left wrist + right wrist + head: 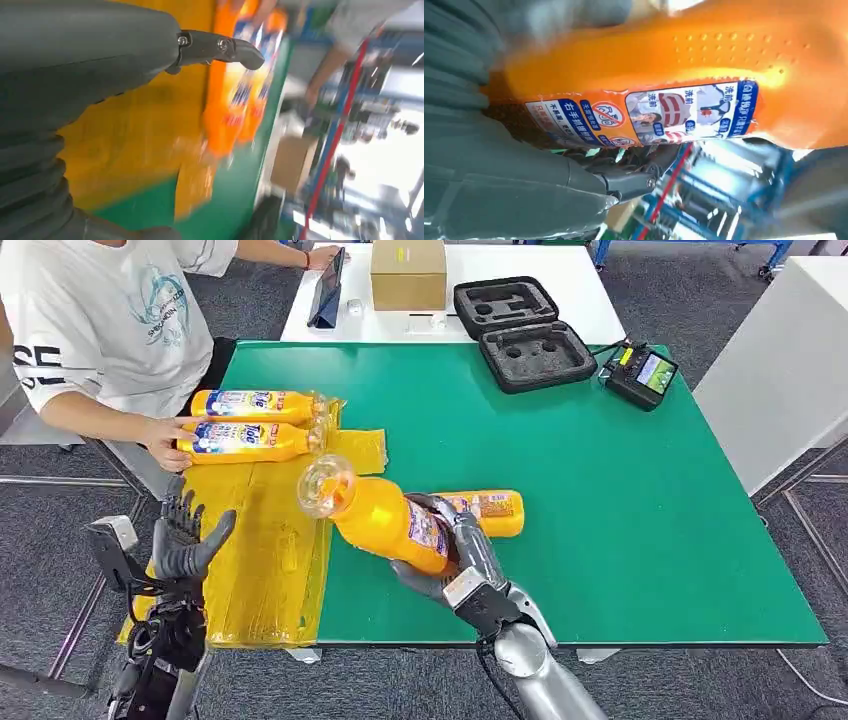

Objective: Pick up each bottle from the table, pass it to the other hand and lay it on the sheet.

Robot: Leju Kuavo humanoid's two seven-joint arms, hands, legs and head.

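Your right hand [455, 560] grips an orange bottle [385, 520] above the green tabletop [600, 500]; left hand [185, 540] spread beside the yellow sheet [265, 560]; grey carpet [700, 300].

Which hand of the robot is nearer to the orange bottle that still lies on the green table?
The right. The right hand, holding another bottle, is just in front of the lying bottle. The left hand is far off, over the yellow sheet.

The right arm [545, 680] is a smooth silver tube ending in a dark wrist block with a small pale tag. Both the right hand [462, 550] and the left hand [185, 540] have dark grey fingers. The grey ribbed cover [30, 170] precedes a thick thumb [220, 49] fastened with two silver screws.
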